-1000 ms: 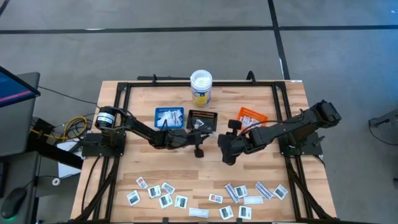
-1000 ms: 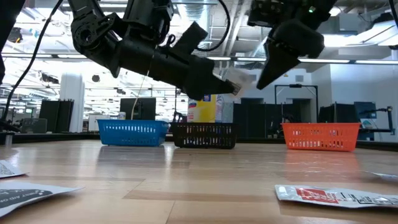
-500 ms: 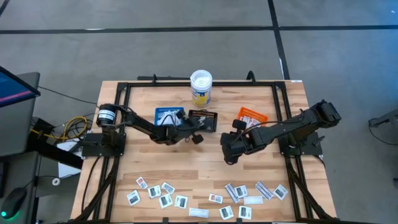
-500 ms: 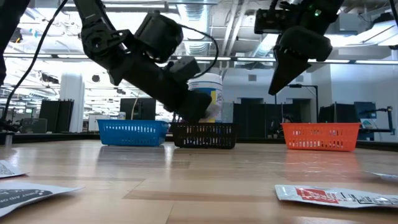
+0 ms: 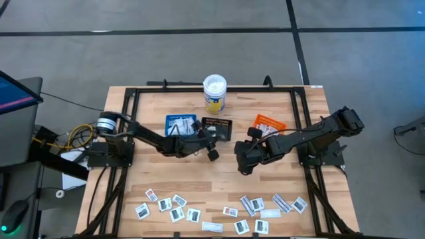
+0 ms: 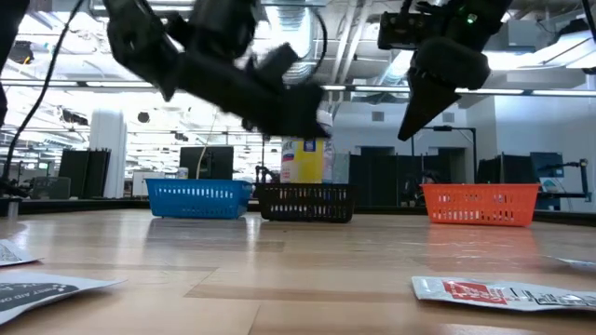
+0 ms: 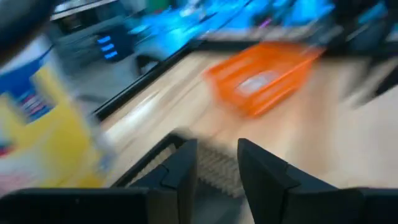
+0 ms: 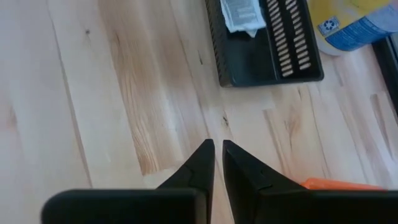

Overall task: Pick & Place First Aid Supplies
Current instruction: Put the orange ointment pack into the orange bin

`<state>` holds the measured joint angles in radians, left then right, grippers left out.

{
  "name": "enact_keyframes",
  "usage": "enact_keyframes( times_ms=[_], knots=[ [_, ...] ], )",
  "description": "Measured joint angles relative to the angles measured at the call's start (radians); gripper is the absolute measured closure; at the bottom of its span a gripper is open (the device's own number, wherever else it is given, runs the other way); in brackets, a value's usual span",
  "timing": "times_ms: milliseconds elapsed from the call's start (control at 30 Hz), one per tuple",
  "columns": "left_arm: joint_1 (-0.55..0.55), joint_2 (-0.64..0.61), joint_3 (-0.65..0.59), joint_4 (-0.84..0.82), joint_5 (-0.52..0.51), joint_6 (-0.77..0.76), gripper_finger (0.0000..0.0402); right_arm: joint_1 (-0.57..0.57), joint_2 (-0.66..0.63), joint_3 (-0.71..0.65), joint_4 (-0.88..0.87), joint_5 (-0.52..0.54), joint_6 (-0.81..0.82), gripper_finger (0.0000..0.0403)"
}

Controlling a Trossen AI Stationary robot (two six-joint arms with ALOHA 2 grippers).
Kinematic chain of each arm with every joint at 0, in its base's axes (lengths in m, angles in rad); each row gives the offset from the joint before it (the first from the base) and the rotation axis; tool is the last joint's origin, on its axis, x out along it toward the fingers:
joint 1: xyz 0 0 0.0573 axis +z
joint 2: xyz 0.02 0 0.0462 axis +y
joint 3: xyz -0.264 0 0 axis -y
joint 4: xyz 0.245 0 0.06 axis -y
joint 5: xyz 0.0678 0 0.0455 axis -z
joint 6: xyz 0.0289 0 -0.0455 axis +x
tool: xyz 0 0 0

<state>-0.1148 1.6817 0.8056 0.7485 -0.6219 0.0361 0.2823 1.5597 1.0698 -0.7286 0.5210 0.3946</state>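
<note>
First aid supplies lie as flat packets in two loose groups near the table's front edge, one on the left (image 5: 169,206) and one on the right (image 5: 265,207). One white packet (image 8: 242,14) rests in the black tray (image 5: 219,126). My left gripper (image 7: 216,163) hovers open over that tray's near side (image 5: 210,137), nothing between its fingers. My right gripper (image 8: 217,155) hangs shut and empty above bare wood, between the black tray and the orange tray (image 5: 269,124), slanting down (image 5: 241,162).
Blue tray (image 5: 180,124), black tray and orange tray stand in a row across the table's middle, and the white-lidded yellow-labelled tub (image 5: 214,93) stands behind them. Black frame rails (image 5: 133,99) border the table. Bare wood lies between the trays and the packets.
My left gripper, which held a white packet at its fingertips, dipped toward the black tray, rolled, then rose again. The packet is gone from its tips. My right gripper has stayed where it was.
</note>
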Motion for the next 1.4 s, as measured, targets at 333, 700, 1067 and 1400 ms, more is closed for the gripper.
enact_keyframes(
  times_ms=[333,700,1067,1400],
  knots=[
    [-0.131,-0.15,-0.001,-0.048,0.136,-0.071,0.0299,-0.058,0.0,0.0,0.035,-0.134,-0.026,0.038],
    [-0.209,-0.159,-0.002,-0.135,0.133,-0.071,0.0302,-0.164,0.0,0.0,0.096,-0.249,-0.377,0.0395],
    [-0.227,-0.161,-0.002,-0.158,0.133,-0.074,0.0302,-0.319,-0.001,0.0,0.137,-0.264,-0.432,0.0398],
    [-0.245,-0.213,-0.001,-0.233,0.116,-0.146,0.0302,-0.132,-0.121,0.105,0.084,-0.212,-0.596,0.0393]
  ],
)
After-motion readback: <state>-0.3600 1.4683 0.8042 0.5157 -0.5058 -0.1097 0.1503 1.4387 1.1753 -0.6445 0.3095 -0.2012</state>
